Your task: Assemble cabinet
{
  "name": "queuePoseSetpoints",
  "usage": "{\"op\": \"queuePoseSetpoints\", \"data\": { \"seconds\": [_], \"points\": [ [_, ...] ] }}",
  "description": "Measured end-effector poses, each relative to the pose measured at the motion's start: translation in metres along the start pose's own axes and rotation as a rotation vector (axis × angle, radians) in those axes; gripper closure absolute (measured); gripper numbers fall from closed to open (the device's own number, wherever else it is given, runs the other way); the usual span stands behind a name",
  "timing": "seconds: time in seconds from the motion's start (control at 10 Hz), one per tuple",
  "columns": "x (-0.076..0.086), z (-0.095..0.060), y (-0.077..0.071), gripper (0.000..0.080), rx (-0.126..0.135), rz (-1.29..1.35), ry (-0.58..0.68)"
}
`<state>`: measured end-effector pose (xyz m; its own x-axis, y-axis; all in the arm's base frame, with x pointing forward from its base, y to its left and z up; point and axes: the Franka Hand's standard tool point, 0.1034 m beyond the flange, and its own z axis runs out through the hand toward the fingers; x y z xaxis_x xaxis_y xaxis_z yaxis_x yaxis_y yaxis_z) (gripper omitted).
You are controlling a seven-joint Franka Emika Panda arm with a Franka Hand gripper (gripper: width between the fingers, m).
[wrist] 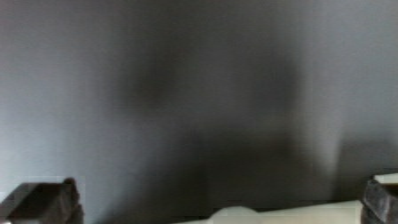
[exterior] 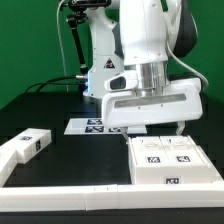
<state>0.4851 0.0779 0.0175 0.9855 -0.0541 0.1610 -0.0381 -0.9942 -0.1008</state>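
Located on the black table (exterior: 45, 115), low at the exterior view's right: white plastic boxy cabinet (exterior: 172, 160), lying with a broad face up. Noted on that upper face: two black-and-white square marker tags side by side. Noted on the near face: a third tag.

Well apart from it, at the exterior view's left: small white plastic drawer-like block (exterior: 27, 146), resting on the table with one tag on its top.

Along the near edge of the table, just in front of both: long low white rail (exterior: 70, 195). Contact with either part not determinable.

Behind the cabinet, flat on the table: thin white marker board (exterior: 92, 125), partly hidden by the arm.

Directly above the cabinet's far edge: two-finger gripper (exterior: 147, 128) of the white robot arm (exterior: 140, 45), pointing straight down. Contact with the cabinet not determinable from the exterior view.

Confirmed in the wrist view: claw spread wide, dark fingertips (wrist: 39, 200) far apart, nothing clamped. Seen between them: a pale blurred shape, too unclear to identify. Remainder of the wrist view: grey blur, no detail readable.
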Motion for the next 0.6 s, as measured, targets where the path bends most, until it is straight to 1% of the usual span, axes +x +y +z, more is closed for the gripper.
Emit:
{"op": "queuePoseSetpoints", "data": {
  "seconds": [0.2, 0.5, 0.6],
  "points": [
    [0.005, 0.009, -0.001, 0.0002, 0.003, -0.006, 0.002],
    [0.019, 0.016, 0.000, 0.0002, 0.007, -0.030, 0.025],
    [0.020, 0.017, -0.001, 0.0002, 0.008, -0.038, 0.025]
  ]
}}
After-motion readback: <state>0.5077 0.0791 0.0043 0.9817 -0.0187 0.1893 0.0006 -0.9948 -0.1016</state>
